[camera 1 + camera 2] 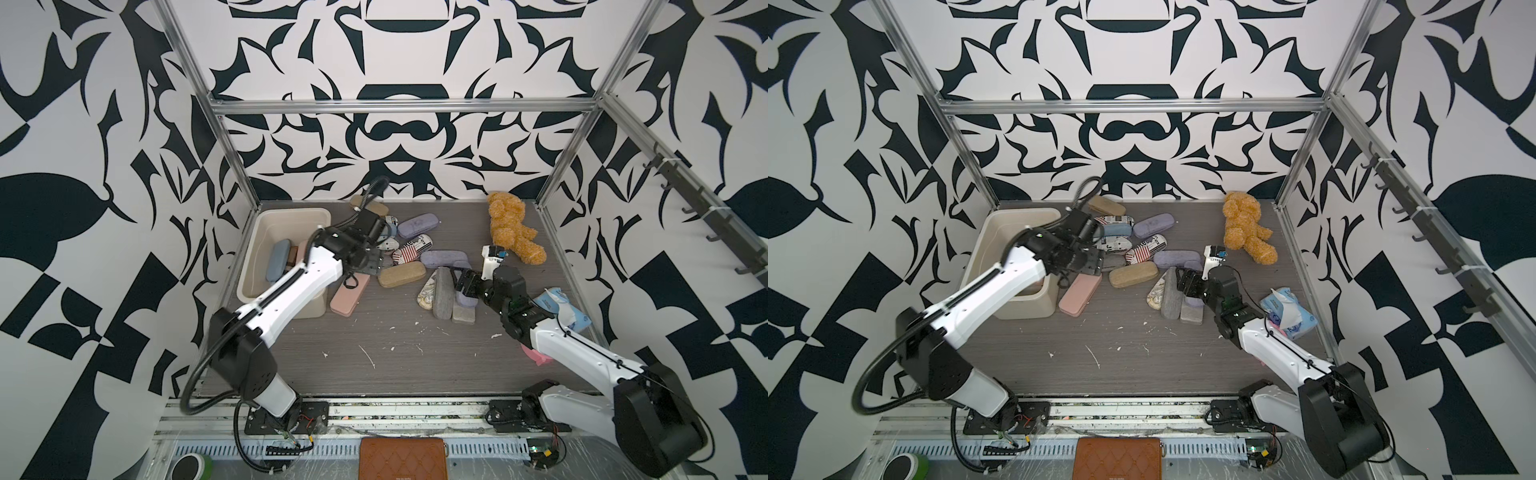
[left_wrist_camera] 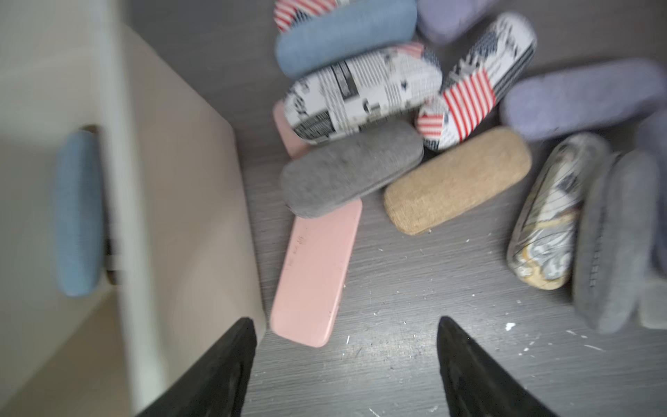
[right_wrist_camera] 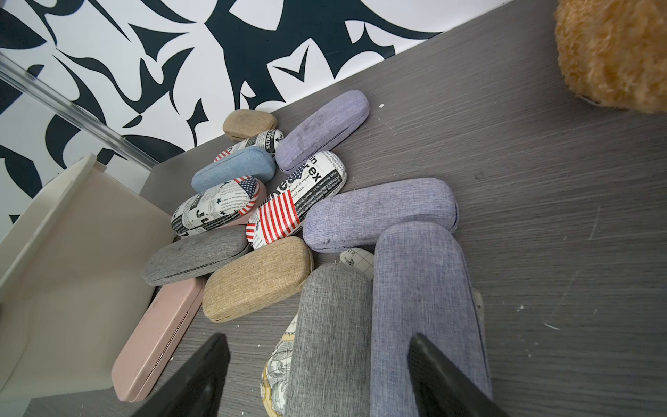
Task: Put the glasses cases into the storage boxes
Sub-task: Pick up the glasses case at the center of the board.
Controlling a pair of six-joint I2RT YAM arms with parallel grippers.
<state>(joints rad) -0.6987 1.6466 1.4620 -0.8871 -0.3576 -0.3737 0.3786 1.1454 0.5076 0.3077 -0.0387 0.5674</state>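
Note:
The cream storage box (image 1: pixel 266 232) stands at the back left, and a blue case (image 1: pixel 278 259) lies inside it. Several glasses cases lie in a heap to its right, among them a pink case (image 1: pixel 350 295), a tan case (image 1: pixel 402 275) and a flag-print case (image 1: pixel 413 248). My left gripper (image 2: pixel 346 321) hangs open over the tabletop beside the box wall (image 2: pixel 180 216), just short of the pink case (image 2: pixel 314 274). My right gripper (image 3: pixel 317 337) is open, its jaws above a grey case (image 3: pixel 332 307) and a lilac case (image 3: pixel 422 289).
An orange teddy bear (image 1: pixel 513 226) lies at the back right. A blue-white soft packet (image 1: pixel 563 309) sits by the right wall beside my right arm. A brown quilted wallet (image 1: pixel 403 459) and a tape roll (image 1: pixel 191 467) lie in front of the arm bases.

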